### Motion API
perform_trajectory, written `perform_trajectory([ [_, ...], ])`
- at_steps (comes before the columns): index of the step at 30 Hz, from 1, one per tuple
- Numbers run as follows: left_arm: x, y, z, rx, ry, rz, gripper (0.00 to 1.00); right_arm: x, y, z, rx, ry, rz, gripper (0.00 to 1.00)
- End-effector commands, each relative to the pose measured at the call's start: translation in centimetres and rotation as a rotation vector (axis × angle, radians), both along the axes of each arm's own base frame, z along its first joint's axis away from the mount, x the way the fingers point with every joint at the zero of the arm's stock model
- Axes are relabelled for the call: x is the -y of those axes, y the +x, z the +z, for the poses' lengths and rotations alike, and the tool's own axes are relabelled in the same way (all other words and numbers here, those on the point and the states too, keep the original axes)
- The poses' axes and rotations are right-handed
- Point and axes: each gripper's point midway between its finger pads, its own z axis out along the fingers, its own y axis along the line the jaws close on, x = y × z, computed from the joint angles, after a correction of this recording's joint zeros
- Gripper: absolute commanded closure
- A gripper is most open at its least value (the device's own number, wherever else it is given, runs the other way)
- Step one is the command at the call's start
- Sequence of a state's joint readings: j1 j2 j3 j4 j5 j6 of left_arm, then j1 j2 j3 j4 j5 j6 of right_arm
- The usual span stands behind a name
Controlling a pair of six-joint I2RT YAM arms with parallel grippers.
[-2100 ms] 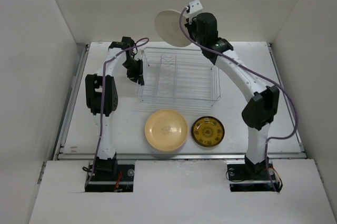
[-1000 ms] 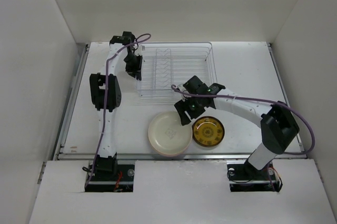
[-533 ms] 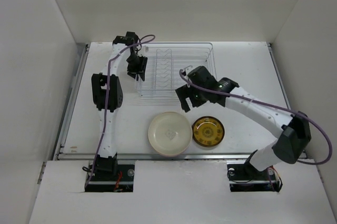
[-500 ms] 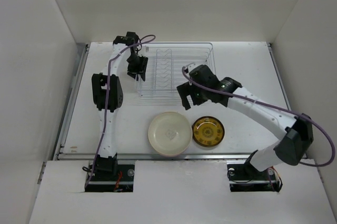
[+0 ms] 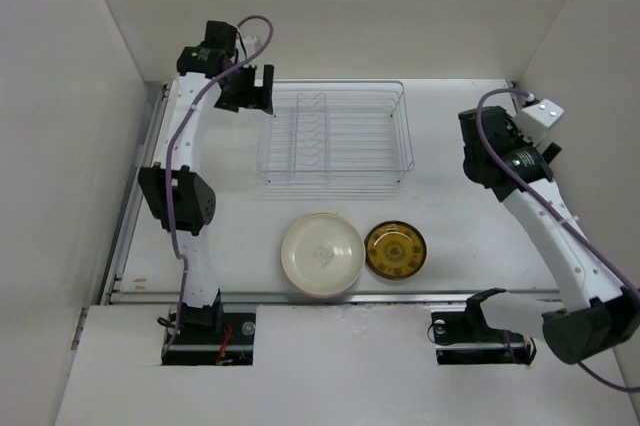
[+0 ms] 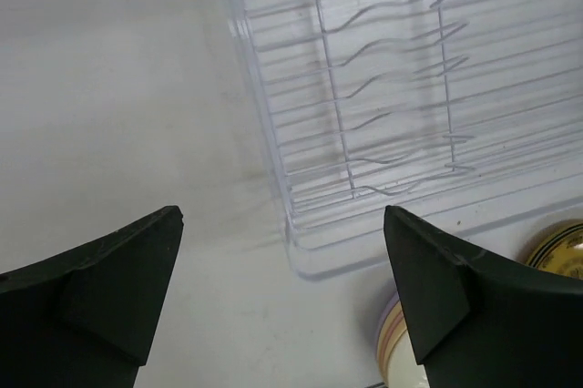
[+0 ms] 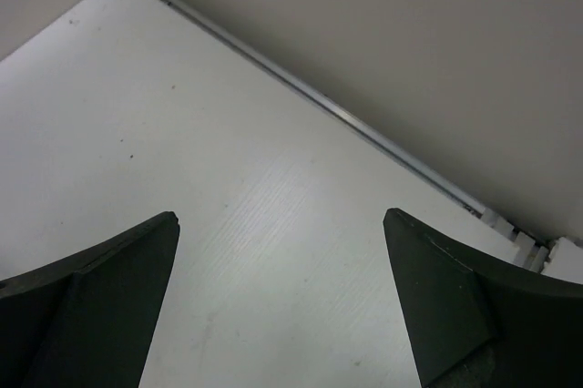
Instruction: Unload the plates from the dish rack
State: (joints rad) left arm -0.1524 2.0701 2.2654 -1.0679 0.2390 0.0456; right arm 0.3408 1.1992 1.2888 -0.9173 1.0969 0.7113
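I see wire rack (image 5: 335,138) at back of white desk (image 5: 470,236): silver, rectangular, thin upright dividers. Plates lie on desk just in front of it. Round cream plate (image 5: 322,255) tops stack, banded rims showing beneath. Smaller glossy yellow plate (image 5: 395,250), brown-patterned, just right of it. My left fingers (image 6: 100,297) spread wide above rack's left corner, holding nothing. My right fingers (image 7: 91,306) spread likewise over matte desk, far right.
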Motion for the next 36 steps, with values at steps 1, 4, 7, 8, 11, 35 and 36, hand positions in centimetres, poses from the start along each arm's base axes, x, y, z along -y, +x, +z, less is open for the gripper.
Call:
perform_trajectory([
  [1, -5.8, -1.2, 6.9, 0.157, 0.027, 0.161, 0.09, 2.1, -2.3, 3.4, 0.138, -0.037, -0.077, 0.0],
  [4, -11.1, -3.5, 8.3, 0.157, 0.081, 0.317, 0.07, 1.8, -2.9, 3.8, 0.112, -0.026, -0.009, 0.0],
  [7, -16.1, -6.0, 9.4, 0.17, 0.204, 0.477, 0.02, 1.9, -3.8, 4.6, 0.149, -0.003, 0.008, 0.0],
  [8, -17.3, -7.6, 10.8, 0.203, 0.244, 0.507, 0.0, 2.0, -4.2, 4.7, 0.167, 0.005, 0.018, 0.0],
  [11, -19.5, -10.9, 10.7, 0.184, 0.4, 0.525, 0.0, 1.9, -4.3, 4.6, 0.186, 0.016, 0.031, 0.0],
  [35, -20.9, -18.1, 7.7, 0.108, 0.507, 0.587, 0.0, 1.5, -5.8, 6.6, 0.384, 0.117, 0.101, 0.0],
  [36, -20.7, -18.1, 7.7, 0.109, 0.494, 0.589, 0.0, 1.3, -5.9, 6.4, 0.385, 0.126, 0.116, 0.0],
])
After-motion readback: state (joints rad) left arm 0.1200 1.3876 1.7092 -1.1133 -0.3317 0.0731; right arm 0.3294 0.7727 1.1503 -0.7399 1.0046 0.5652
